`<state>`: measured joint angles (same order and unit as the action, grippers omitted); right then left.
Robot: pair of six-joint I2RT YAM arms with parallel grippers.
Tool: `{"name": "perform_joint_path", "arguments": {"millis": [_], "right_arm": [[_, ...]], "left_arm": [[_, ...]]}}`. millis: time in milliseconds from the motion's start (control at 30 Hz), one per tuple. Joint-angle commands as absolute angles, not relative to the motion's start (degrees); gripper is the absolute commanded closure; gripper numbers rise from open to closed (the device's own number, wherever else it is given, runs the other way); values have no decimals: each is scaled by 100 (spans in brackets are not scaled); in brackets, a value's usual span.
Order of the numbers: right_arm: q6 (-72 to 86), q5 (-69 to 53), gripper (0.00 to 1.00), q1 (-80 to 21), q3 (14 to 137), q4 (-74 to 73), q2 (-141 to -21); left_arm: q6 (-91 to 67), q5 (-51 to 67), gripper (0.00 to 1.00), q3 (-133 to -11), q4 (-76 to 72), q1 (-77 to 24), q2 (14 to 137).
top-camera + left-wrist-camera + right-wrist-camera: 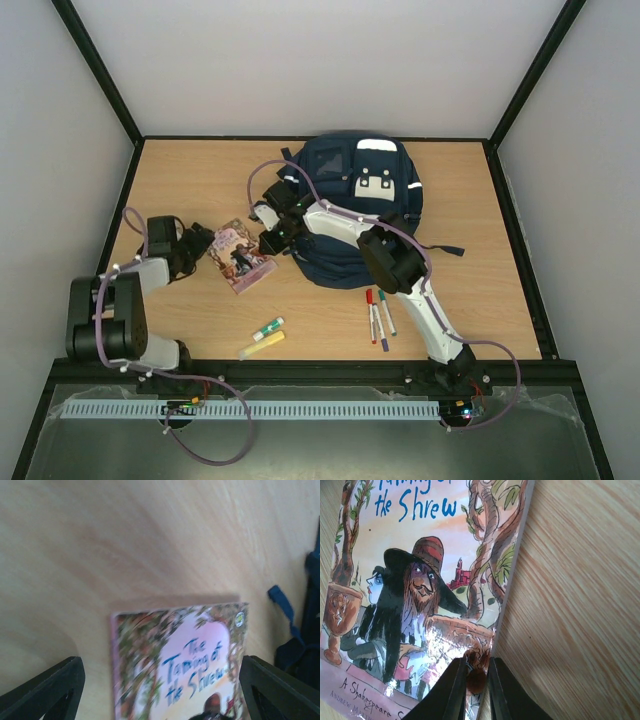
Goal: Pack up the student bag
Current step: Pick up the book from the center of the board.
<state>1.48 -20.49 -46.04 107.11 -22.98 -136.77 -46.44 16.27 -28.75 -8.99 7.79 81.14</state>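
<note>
At the far middle of the table (480,290) lies the student bag (400,205). Just left of it, fetching the book (240,257) seems the step in hand: right gripper (477,680) nearly closed over its edge, left gripper (165,690) spread wide about it. Next comes lifting it bagward.

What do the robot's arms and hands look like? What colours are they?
The left arm and right arm match. Each is a chain of white tube-shaped links and chunky black joints. A thin purple cable loops along each one. The left hand and right hand are black, each with two flat, wedge-shaped fingers.
</note>
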Motion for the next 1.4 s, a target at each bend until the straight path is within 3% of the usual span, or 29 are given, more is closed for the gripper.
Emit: {"name": "perform_joint_path", "arguments": {"millis": [0, 167, 300, 800, 1167, 1367], "right_arm": [[88, -1256, 85, -4743, 10195, -3033, -14612], [31, -1183, 86, -4831, 10229, -3033, -14715], [43, -1093, 87, -4843, 10187, -2956, -14755], [50, -1108, 87, -4852, 10221, -2940, -14762], [71, -1440, 86, -4845, 10230, -2946, -14768], [60, -1496, 86, -4852, 10224, -2962, -14701]], "left_arm": [[-4576, 2030, 12, -3105, -1189, 809, 8899], [-4766, 3210, 14, -3115, -2113, 801, 9722], [-4895, 3684, 16, -2719, -3165, 562, 9541], [-4781, 3602, 21, -2170, -1806, -264, 8576], [-5240, 4592, 23, -1738, -3265, -293, 8071], [-5337, 4573, 26, -1978, -2978, -342, 7384]]}}
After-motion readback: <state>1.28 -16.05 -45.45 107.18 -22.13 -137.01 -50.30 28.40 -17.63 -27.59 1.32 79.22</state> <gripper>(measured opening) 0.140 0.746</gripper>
